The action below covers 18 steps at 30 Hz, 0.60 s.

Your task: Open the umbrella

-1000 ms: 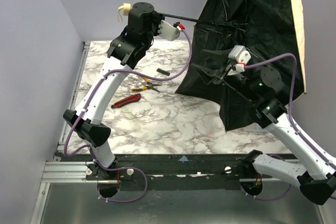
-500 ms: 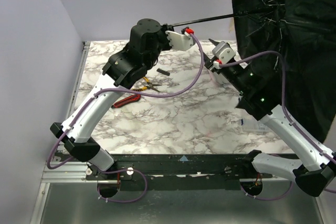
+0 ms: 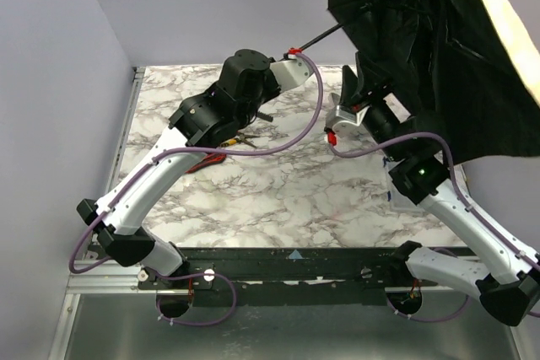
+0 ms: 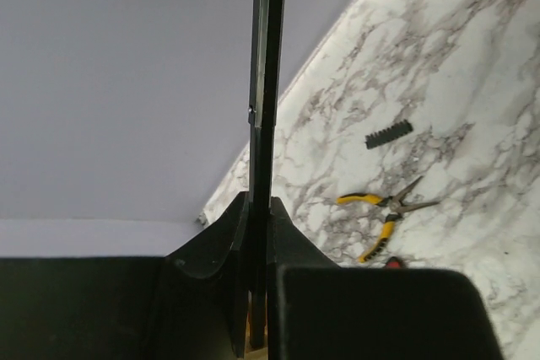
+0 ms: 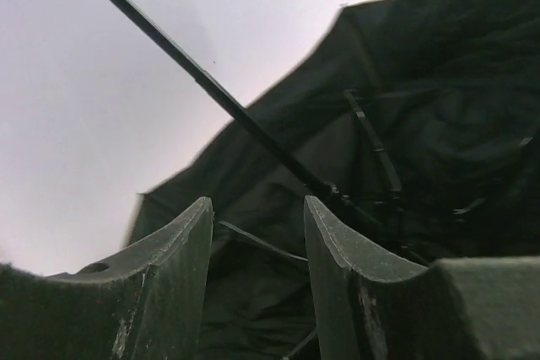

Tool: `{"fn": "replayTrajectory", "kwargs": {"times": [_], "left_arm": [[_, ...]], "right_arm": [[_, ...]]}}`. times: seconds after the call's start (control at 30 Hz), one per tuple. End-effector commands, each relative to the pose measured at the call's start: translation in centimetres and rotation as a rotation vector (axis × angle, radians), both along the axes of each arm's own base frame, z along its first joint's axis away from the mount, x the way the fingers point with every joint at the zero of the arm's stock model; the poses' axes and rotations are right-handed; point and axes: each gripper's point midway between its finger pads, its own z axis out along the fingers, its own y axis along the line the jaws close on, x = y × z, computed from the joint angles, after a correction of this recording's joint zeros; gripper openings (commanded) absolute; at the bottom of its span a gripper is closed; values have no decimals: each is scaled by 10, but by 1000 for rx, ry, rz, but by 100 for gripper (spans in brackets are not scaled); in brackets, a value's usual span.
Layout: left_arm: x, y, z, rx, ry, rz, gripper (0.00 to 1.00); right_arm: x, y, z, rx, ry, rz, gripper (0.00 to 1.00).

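The umbrella (image 3: 439,40) is spread open in the air at the upper right, black lining and thin ribs facing me, peach-beige outside showing at its right edge. Its slim black shaft (image 3: 325,37) slants down-left into my left gripper (image 3: 297,55), which is shut on it; the left wrist view shows the shaft (image 4: 263,82) pinched between the jaws (image 4: 260,233). The handle knob is hidden. My right gripper (image 3: 364,73) is open and empty, pointing up under the canopy (image 5: 439,141); the shaft (image 5: 211,90) runs above and beyond its fingertips (image 5: 257,208).
Yellow-handled pliers (image 4: 384,217) and a small black bit strip (image 4: 388,133) lie on the marble table (image 3: 278,191) under the left arm. A red-handled tool (image 3: 202,160) peeks out beside the arm. Grey walls bound the back and left.
The left gripper has swung the shaft up, lifting the open canopy higher and to the right. The right gripper has drawn back and turned upward beneath the canopy.
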Motion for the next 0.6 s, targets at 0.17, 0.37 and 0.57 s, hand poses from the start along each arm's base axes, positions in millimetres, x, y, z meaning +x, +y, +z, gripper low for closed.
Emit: {"fn": "replayTrajectory", "kwargs": {"times": [0.17, 0.37, 0.57], "left_arm": [[-38, -8, -1, -253, 75, -37, 0], [-61, -15, -10, -303, 136, -137, 0], [-77, -20, -25, -320, 191, -209, 0]], "right_arm": [[7, 0, 24, -138, -185, -112, 52], [13, 10, 5, -185, -140, -77, 52], [11, 19, -38, -241, 57, 12, 54]]}}
